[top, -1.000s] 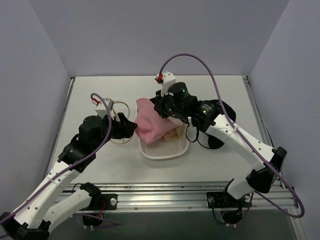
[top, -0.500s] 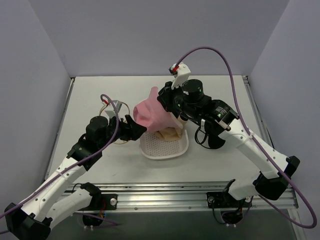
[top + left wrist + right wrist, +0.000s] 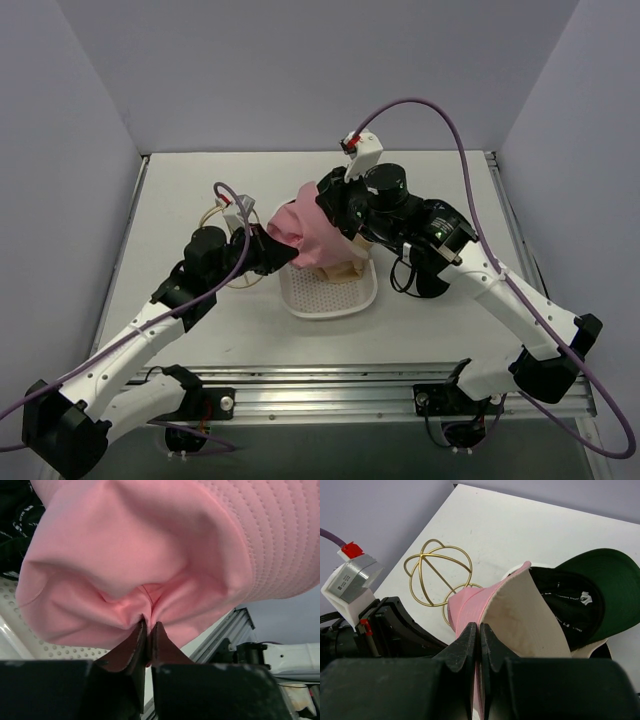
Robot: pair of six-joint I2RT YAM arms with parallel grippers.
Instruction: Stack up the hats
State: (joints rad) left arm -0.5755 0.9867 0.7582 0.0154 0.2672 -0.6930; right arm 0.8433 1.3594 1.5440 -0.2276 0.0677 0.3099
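Lower the pink hat [image 3: 305, 232] slowly, drawing the two pinches apart to settle it over the black hat [image 3: 560, 605] with the dark green underbrim [image 3: 610, 580] in the tray [image 3: 330, 300] without bunching. Clamped on a fold of pink crown by the left gripper [image 3: 148, 630], jaws nearly together; pinched tight at the brim by the right gripper [image 3: 479, 630]. Held above the tray: seen from overhead, at two o'clock of the left gripper, eight o'clock of the right
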